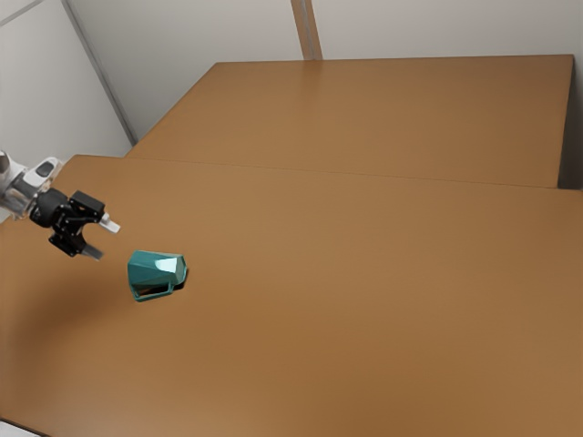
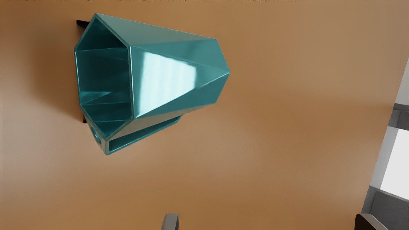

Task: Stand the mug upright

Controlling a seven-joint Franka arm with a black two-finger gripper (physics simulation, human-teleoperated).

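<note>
On the brown table point(image 1: 346, 300), the teal mug point(image 1: 157, 271) lies on its side, not upright. The wrist view shows the open mouth point(image 2: 104, 76) and the hollow, faceted interior; in the exterior view, which end is the mouth cannot be told with certainty. Long axis: roughly along the exterior view's left-right direction, and, in the wrist view, nearly parallel to the line from one finger to the other. The body tapers from the wide mouth to a narrower base. The mouth points away from the dark finger point(image 2: 361, 222), outward past the side of the light grey finger point(image 2: 171, 222); the base end points the opposite way. The handle point(image 2: 145, 135) is on the side of the body nearer the fingertips. The exterior view supplies the position of the hand: the black gripper point(image 1: 108, 242) is near the mug, toward the exterior view's upper left, at the end of the white and grey arm point(image 1: 25, 189). Gripper state: fingers spread wide, with a broad gap between the tips, holding nothing. The mug and both fingers are apart.
</note>
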